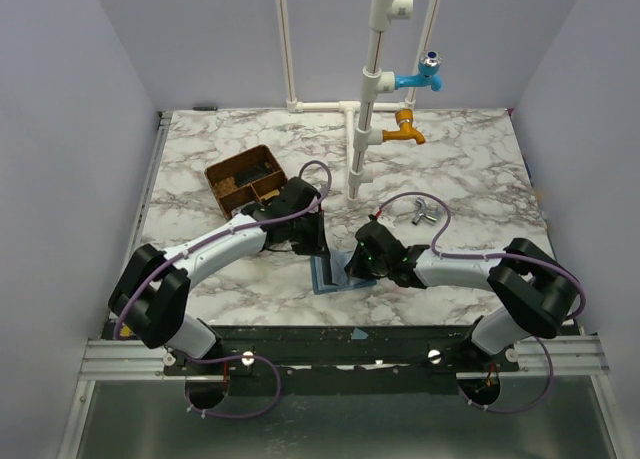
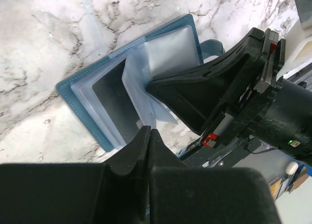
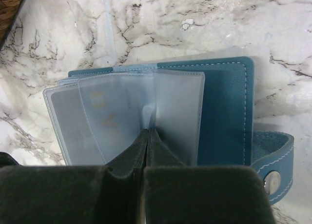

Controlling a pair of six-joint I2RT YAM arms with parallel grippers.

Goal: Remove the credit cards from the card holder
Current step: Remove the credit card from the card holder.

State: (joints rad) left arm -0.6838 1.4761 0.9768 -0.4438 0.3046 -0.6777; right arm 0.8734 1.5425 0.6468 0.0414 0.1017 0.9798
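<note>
From above, the blue holder [image 1: 328, 277] is seen lying open on the marble table [image 1: 470, 169], near its front edge and between the two arms. The left gripper [image 1: 316, 249] is held above its left side and the right gripper [image 1: 358, 261] is brought down at its right. A brown tray [image 1: 247, 176] stands well apart, behind the left arm. In the left wrist view, the holder [image 2: 73, 85] is spread flat with its clear plastic leaves fanned out, and a dark panel [image 2: 114, 99] is seen in one pocket. The left gripper [image 2: 148, 133] is closed tight in the air above the holder; whether anything is caught between its tips cannot be told. The right gripper [image 2: 152, 83] is seen opposite, its tips pressed together on a raised sleeve [image 2: 139, 94]. In the right wrist view, the right gripper [image 3: 146, 133] is closed on the edge of that sleeve [image 3: 175, 112], which is puckered at the tips. A pale card [image 3: 105, 119] with faint orange lettering is seen inside a neighbouring pocket, and the holder's snap strap [image 3: 273, 175] is laid out to the right.
</note>
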